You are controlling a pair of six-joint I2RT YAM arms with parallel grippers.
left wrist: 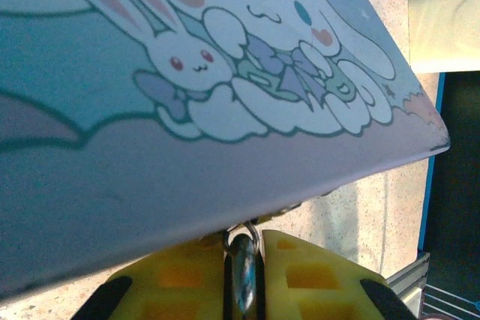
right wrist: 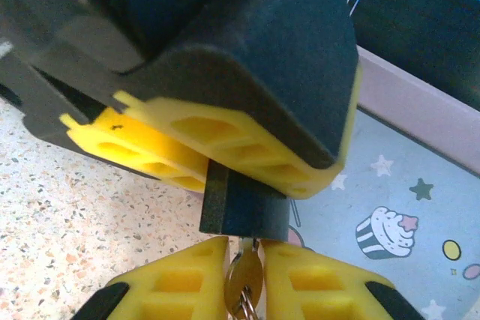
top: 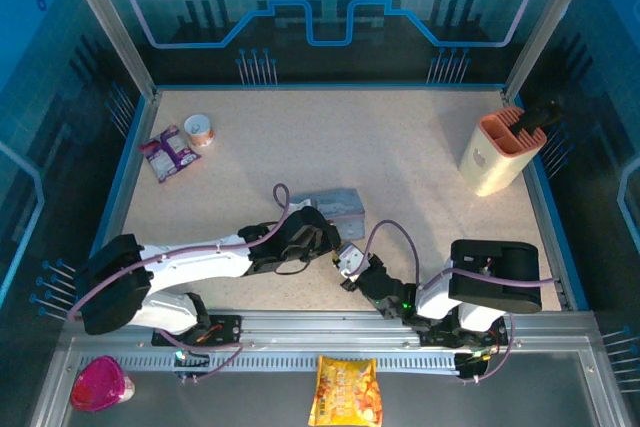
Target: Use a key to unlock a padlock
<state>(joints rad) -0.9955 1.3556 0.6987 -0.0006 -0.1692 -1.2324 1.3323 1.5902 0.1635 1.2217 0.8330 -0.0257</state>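
My left gripper [left wrist: 241, 256] clamps the tiny black padlock [right wrist: 244, 211] beside the pastel cartoon-printed tin [right wrist: 405, 185]. My right gripper [right wrist: 244, 260] pinches the pale metal key [right wrist: 244, 281].

The worktop [top: 420, 167] is brightly and evenly lit from above in the top view. A blue cast is thrown along the far and side walls, and soft shadows are seen beneath the arms. In the left wrist view the tin [left wrist: 187, 110] is rendered slightly soft, being very near. In the right wrist view the padlock [right wrist: 240, 204] is shown dark with little detail. The key [right wrist: 245, 279] and the near yellow fingers [right wrist: 172, 282] are blurred, and the speckled worktop at left is brightly lit.
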